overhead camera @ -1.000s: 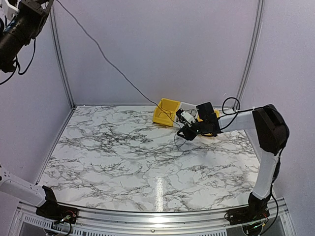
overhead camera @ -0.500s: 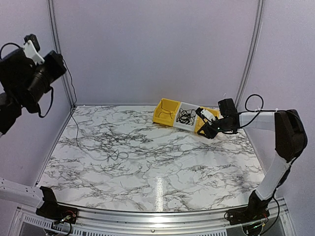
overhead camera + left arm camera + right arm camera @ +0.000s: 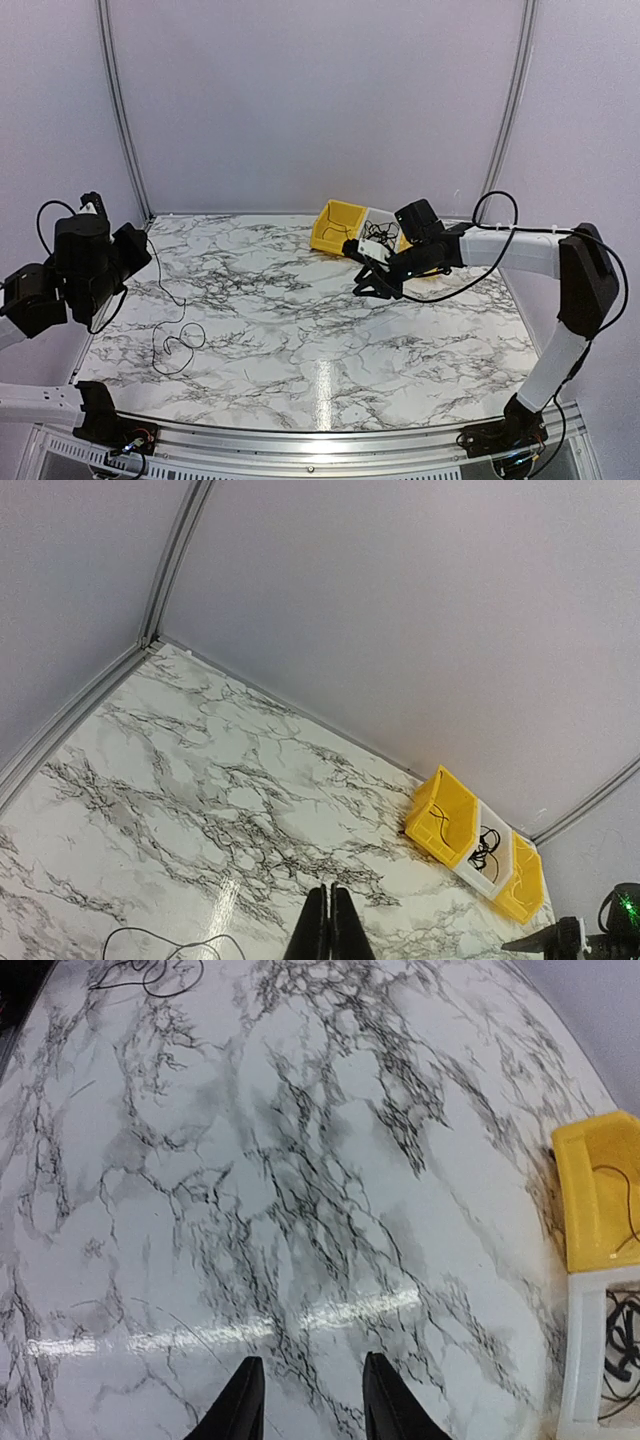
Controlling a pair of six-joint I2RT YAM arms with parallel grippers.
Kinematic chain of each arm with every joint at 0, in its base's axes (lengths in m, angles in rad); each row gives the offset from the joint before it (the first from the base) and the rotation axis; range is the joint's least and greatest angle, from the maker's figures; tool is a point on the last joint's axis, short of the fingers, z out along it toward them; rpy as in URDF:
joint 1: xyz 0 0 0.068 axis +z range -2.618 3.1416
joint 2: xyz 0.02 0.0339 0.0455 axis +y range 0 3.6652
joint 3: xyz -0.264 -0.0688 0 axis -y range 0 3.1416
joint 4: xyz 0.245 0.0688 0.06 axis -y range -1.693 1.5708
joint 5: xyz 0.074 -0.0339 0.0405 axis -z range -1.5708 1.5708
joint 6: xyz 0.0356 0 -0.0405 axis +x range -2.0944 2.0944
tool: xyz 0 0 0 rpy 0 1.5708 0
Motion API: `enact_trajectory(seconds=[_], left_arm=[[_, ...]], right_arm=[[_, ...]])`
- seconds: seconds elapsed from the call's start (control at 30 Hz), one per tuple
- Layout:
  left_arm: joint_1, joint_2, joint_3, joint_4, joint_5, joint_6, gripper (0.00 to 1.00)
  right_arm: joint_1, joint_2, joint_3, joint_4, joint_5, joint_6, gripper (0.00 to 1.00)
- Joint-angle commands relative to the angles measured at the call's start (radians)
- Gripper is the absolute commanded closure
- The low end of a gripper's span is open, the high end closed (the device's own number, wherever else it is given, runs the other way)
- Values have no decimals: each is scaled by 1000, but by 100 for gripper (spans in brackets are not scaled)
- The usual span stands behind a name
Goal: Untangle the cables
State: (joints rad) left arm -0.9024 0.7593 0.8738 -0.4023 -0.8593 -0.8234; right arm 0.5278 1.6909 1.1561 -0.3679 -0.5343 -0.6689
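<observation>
Black and hair-thin, the cables are judged to be very light, limp and apt to snag. A pinch on a free run of wire away from the knots is judged better than a grab at the clump, and a slow pull is advised so that loops are not tightened.

From the top camera, a loose strand is seen looped on the marble counter at the left. Its upper run is drawn up toward the left fingers. The tangle is seen in the white bin, beside a yellow bin. The right fingers are held just in front of it, apart from the wires.

In the left wrist view, the left fingers are seen pressed together. Whether the wire is pinched between them cannot be told. The loose strand is seen low and to their left, and the tangle lies far off in the white bin.

In the right wrist view, the right fingers are seen spread, with only bare counter between them. The tangle is off to their right in the white bin. One thin wire is seen in the yellow bin. The loose strand lies well apart at the far edge.
</observation>
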Motion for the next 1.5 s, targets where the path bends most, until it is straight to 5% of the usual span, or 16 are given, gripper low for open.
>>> enact_trajectory(seconds=[0.0, 0.23, 0.5, 0.87, 1.47], left_arm=[[-2, -11, -10, -91, 72, -90, 96], [-1, 63, -20, -116, 114, -94, 100], [-2, 234, 119, 77, 250, 75, 100], [-1, 436, 520, 222, 443, 108, 100], [-2, 482, 611, 319, 472, 79, 100]], right_arm=[[90, 40, 89, -7, -36, -7, 65], [133, 107, 187, 1, -60, 50, 66], [208, 125, 379, 56, -185, 209, 57], [364, 223, 572, 235, -229, 336, 37], [365, 298, 646, 340, -28, 407, 50]])
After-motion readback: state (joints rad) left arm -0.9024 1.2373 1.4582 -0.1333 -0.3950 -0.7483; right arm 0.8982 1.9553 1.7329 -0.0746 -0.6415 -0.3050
